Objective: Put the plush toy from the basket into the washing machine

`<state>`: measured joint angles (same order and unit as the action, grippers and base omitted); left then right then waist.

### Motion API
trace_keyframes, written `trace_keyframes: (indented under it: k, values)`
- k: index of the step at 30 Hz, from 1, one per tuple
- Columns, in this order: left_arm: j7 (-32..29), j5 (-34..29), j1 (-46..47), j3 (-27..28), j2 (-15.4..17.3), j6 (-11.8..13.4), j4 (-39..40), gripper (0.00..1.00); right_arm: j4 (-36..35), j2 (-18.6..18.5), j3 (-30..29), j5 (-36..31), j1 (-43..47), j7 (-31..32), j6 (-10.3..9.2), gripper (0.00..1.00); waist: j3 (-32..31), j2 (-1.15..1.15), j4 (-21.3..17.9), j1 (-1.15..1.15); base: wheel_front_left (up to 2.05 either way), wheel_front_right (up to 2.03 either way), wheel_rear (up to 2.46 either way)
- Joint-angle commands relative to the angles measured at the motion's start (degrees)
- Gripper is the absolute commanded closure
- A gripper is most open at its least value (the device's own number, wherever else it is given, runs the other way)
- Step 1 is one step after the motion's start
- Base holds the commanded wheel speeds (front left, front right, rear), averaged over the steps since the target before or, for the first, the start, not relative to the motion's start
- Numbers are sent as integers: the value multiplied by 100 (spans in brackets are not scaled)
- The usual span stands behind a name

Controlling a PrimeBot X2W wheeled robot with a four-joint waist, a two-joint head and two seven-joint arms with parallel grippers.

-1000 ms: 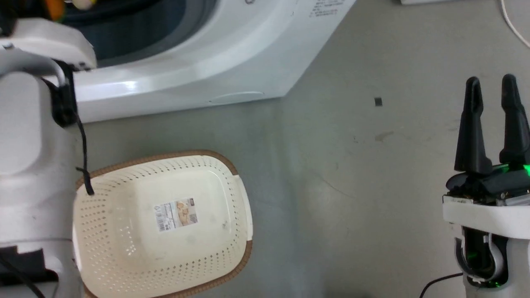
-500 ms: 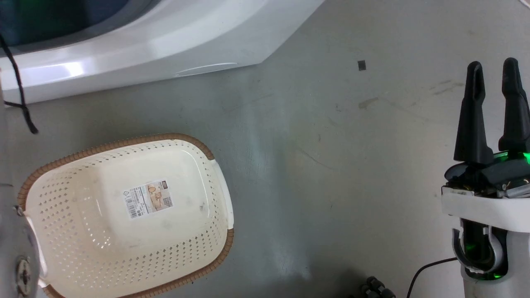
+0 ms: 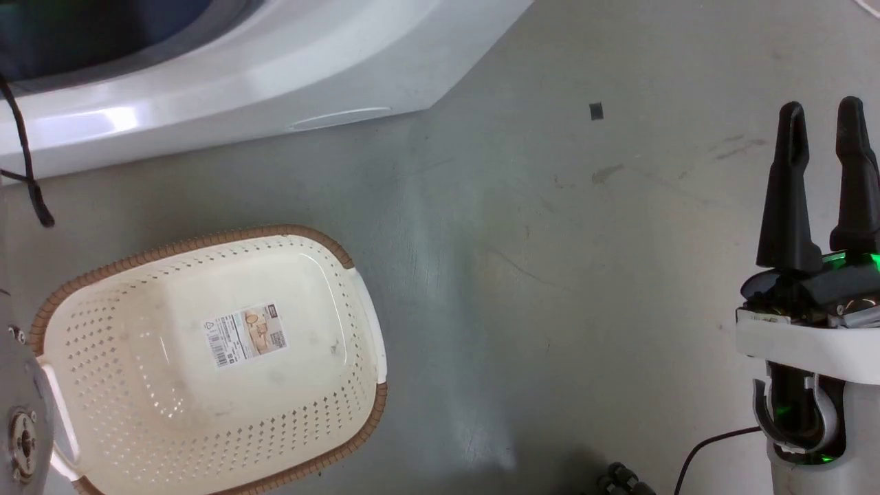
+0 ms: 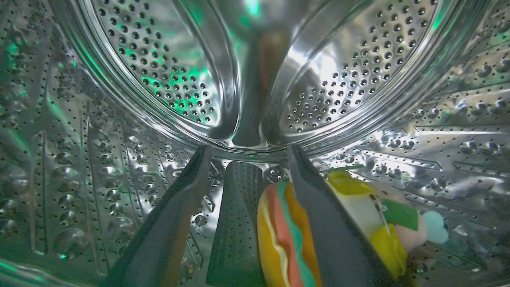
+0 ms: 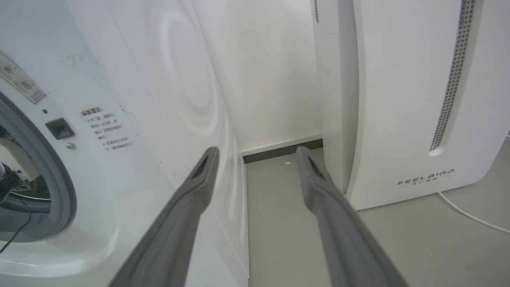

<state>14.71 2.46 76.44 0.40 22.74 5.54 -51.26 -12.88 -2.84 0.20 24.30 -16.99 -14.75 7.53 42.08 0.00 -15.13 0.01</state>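
The plush toy (image 4: 279, 239) lies on the floor of the washing machine's steel drum (image 4: 159, 79), its striped burger part and yellow clothing showing around the right finger. My left gripper (image 4: 248, 153) is inside the drum and open, the toy resting low against its right finger (image 4: 330, 231). The washing machine's white front (image 3: 275, 62) fills the head view's top left. The cream basket (image 3: 103, 385) stands on the floor with only its label sticker (image 3: 244, 335) inside. My right gripper (image 3: 821, 108) hangs open at the right with nothing in it, its fingers (image 5: 318, 187) pointing between the machine and another appliance.
A white FEELBIRD appliance (image 5: 418, 119) stands right of the washing machine (image 5: 139, 119), with a narrow gap between them. A white cable (image 5: 470, 215) runs on the floor beside it. Bare grey floor (image 3: 522, 275) lies between the basket and my right arm. A black cable (image 3: 27, 179) hangs at the left.
The head camera has shifted, so the basket and machine sit further left. My pale left forearm has slid off the left of the head view. The right gripper keeps its place.
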Motion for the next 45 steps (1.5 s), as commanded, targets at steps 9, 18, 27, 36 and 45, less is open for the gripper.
trace_keyframes:
  k: [9,18,27,36,45]
  values:
    - [29,213,-1011,76,-200,-26,223,0,171,-4,-88,-161,88,-25,-4,0,-709,0,237,-1,0,0,0]
    - [29,273,-2147,93,-556,-28,871,0,290,-4,-93,-511,328,-25,-4,0,-1378,0,547,-1,0,0,0]
    - [29,186,-3600,112,-1006,93,2055,0,465,-4,-250,-990,769,-25,-4,0,-2153,0,927,-1,0,0,0]
    - [29,83,-5048,90,-1396,156,3113,0,568,-4,-383,-1453,1248,-25,-4,0,-2939,0,1198,-1,0,0,0]
    - [29,-32,-6310,-96,-1615,4,3860,0,719,-4,-503,-1582,1722,-25,-4,0,-3571,0,1415,-1,0,0,0]
